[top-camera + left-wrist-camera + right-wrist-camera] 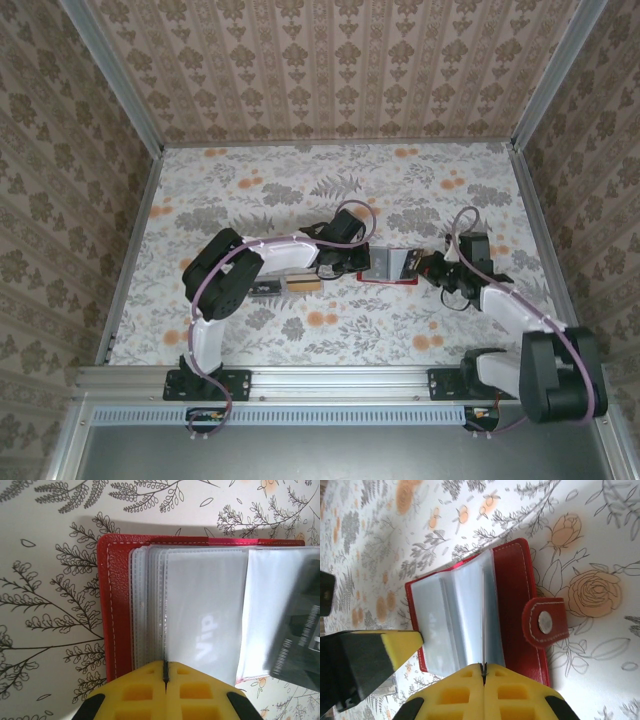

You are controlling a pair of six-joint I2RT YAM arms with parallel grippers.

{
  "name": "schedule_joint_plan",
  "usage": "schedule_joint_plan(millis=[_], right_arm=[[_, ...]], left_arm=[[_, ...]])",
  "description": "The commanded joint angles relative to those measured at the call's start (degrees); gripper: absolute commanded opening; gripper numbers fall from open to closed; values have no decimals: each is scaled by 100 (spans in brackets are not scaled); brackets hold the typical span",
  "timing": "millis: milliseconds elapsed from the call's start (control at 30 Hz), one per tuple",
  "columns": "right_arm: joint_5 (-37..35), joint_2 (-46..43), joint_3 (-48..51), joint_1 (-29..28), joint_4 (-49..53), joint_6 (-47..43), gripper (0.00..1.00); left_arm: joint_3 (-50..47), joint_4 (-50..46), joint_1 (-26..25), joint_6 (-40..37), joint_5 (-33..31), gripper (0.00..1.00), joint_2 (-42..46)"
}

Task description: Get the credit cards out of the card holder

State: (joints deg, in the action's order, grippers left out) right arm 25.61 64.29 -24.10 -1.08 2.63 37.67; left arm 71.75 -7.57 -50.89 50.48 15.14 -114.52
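Note:
The red card holder [391,280] lies open on the flowered table between my two grippers, its clear sleeves fanned out [200,610] and its snap tab [545,622] folded out to the side. My left gripper [362,262] [165,666] is shut on the edge of one clear sleeve. A dark grey credit card [297,640] sticks out slantwise past the holder's edge. In the right wrist view this card stands edge-on as a thin line [483,620] that runs into my right gripper [482,667] [430,268], which is shut on it.
A dark flat piece [265,287] and a tan one [305,284] lie on the table under the left forearm. Patterned walls with metal rails [130,250] close in the table on three sides.

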Motion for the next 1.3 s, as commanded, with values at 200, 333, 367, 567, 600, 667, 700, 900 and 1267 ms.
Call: schedule_joint_plan(millis=[200, 333, 367, 567, 600, 667, 700, 900, 1267], right_arm=[[-177, -1397, -329, -25, 1194, -335, 0], [-282, -1488, -675, -361, 1378, -523, 0], [-367, -1478, -784, -522, 1420, -597, 0], [-1101, -1027, -1736, -1753, 1904, -1263, 0], [-1170, -873, -1948, -1965, 1980, -1401, 0], [-1280, -576, -2336, -2360, 2091, -1685, 0], [-1296, -438, -2495, -2522, 2113, -1797, 0], [-1832, 459, -3470, -3701, 2282, -2708, 0], [-2431, 2682, -5408, -5366, 2695, -4838, 0]], left_arm=[[398, -623, -19, -336, -104, 14, 226], [533, -877, -30, -556, -414, 43, 807], [533, -963, -29, -611, -533, 46, 988], [-17, -1393, 17, -836, -1624, 76, 2540], [-170, -1502, 43, -834, -1862, 85, 2877], [-466, -1721, 107, -830, -2284, 97, 3503], [-649, -1857, 139, -816, -2549, 100, 3859], [-1443, -2784, 556, -659, -3470, 100, 5855], [-1833, -4379, 1165, -814, -4432, 100, 8543]])
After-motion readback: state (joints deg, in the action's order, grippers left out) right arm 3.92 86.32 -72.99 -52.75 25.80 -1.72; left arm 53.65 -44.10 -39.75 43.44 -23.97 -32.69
